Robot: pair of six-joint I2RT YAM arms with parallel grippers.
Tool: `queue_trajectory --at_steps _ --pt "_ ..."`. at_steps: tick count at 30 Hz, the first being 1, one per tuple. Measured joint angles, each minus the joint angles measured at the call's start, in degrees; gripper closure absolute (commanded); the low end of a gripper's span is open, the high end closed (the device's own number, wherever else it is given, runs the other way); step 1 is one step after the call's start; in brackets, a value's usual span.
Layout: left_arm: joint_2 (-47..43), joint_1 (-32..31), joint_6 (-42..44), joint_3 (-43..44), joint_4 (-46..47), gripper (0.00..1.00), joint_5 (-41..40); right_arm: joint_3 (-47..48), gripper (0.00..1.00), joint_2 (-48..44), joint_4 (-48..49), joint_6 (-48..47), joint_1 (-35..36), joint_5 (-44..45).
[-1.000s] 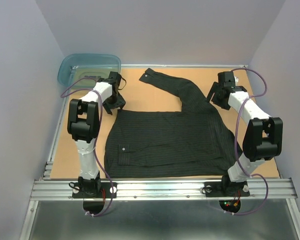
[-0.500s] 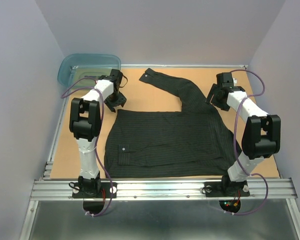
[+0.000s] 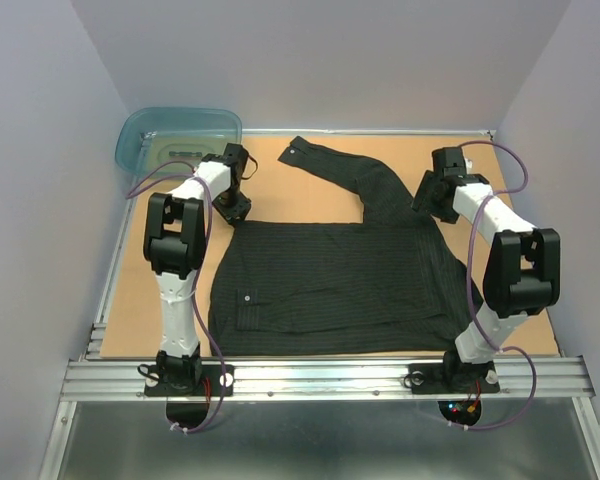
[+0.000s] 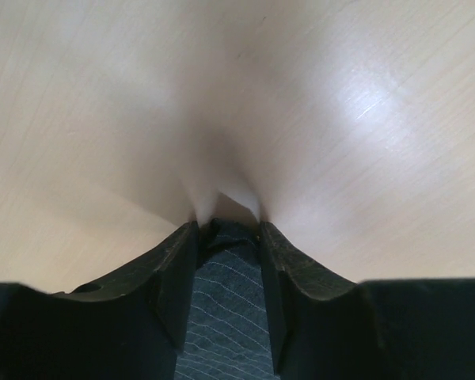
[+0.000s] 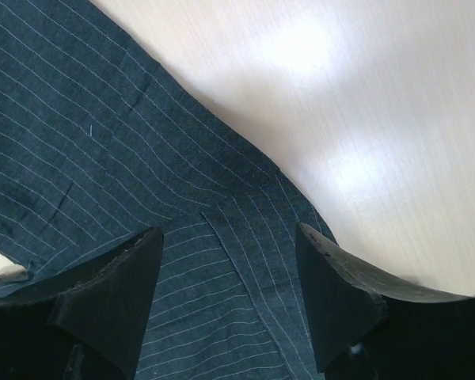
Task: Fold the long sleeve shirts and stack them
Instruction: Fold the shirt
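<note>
One black, thin-pinstriped cloth long sleeve shirt (image 3: 330, 280) lies spread flat on the tan wooden tabletop (image 3: 300, 195), at the centre of the top view. Its sleeve (image 3: 330, 165) runs from the body's upper right toward the upper centre of the frame. The left gripper (image 3: 232, 205) sits at the upper left corner of the shirt body; the left wrist view shows its fingers (image 4: 174, 269) set narrow, closing around striped cloth. The right gripper (image 3: 430, 195) sits at the shirt's upper right; the right wrist view shows its fingers (image 5: 119, 293) spread wide over the cloth beside a seam, holding nothing. A translucent teal plastic tub (image 3: 180, 112) stands at the upper left, apart from the shirt.
</note>
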Motion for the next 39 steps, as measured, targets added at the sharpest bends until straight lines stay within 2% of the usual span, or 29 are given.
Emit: queue_trajectory --at_steps 6,15,21,28,34,39 --pt "-1.07 0.0 0.39 -1.75 1.03 0.75 -0.31 -0.02 0.36 2.19 0.42 -1.07 0.0 -0.35" --pt "-1.51 -0.48 2.08 -2.49 1.92 0.78 -1.77 0.28 0.44 5.97 0.74 -3.54 0.0 -1.31" --pt "-1.6 -0.94 3.34 -2.64 2.25 0.78 -2.82 7.19 0.44 10.51 1.42 -6.73 0.0 -1.33" --pt "-1.6 -1.31 4.44 -2.67 2.47 0.79 -3.61 15.13 0.4 16.24 2.64 -8.9 0.0 -1.92" --pt "-1.7 -1.53 4.9 -2.8 2.64 0.79 -4.07 16.65 0.36 19.98 3.1 -10.49 0.0 -3.43" --pt "-2.14 -1.53 4.9 -3.52 3.32 0.79 -4.13 16.65 0.37 21.66 2.99 -11.3 0.0 -3.45"
